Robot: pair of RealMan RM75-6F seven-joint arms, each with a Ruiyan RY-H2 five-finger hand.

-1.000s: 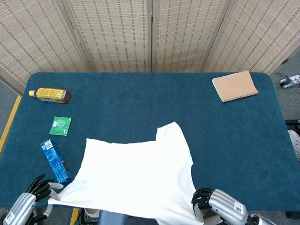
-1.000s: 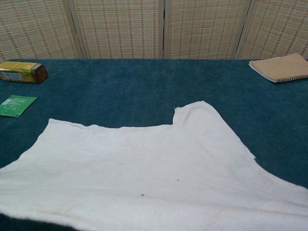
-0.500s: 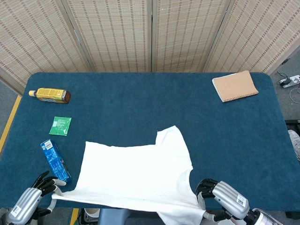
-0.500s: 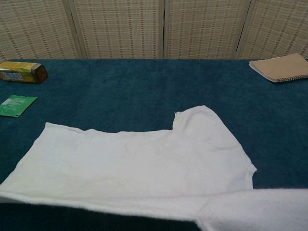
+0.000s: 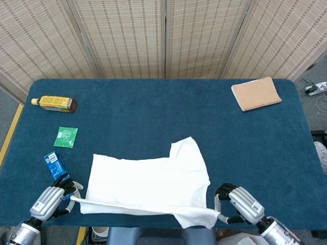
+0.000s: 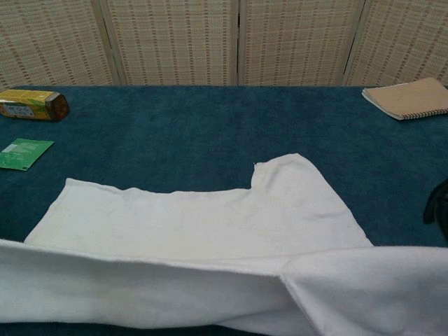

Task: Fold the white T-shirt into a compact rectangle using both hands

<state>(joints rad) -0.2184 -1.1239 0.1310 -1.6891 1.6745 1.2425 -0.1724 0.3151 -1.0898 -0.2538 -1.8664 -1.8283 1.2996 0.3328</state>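
The white T-shirt (image 5: 148,178) lies on the near half of the blue table, one sleeve (image 5: 188,148) pointing away from me. Its near hem (image 5: 143,208) is lifted off the cloth as a taut band between my hands. My left hand (image 5: 51,200) grips the hem's left corner at the table's front left. My right hand (image 5: 239,203) grips the right corner at the front right. In the chest view the raised hem (image 6: 210,294) fills the bottom of the frame, and only dark fingers (image 6: 435,203) of the right hand show at the right edge.
A blue packet (image 5: 55,166) lies right beside my left hand. A green sachet (image 5: 66,137) and a yellow bottle (image 5: 55,103) lie further back on the left. A tan notebook (image 5: 256,94) sits at the far right corner. The table's front edge (image 5: 153,227) runs just under the hem.
Both hands have come down and forward over the table edge, lowering the near hem. The hanging part of the shirt has come in over the edge.
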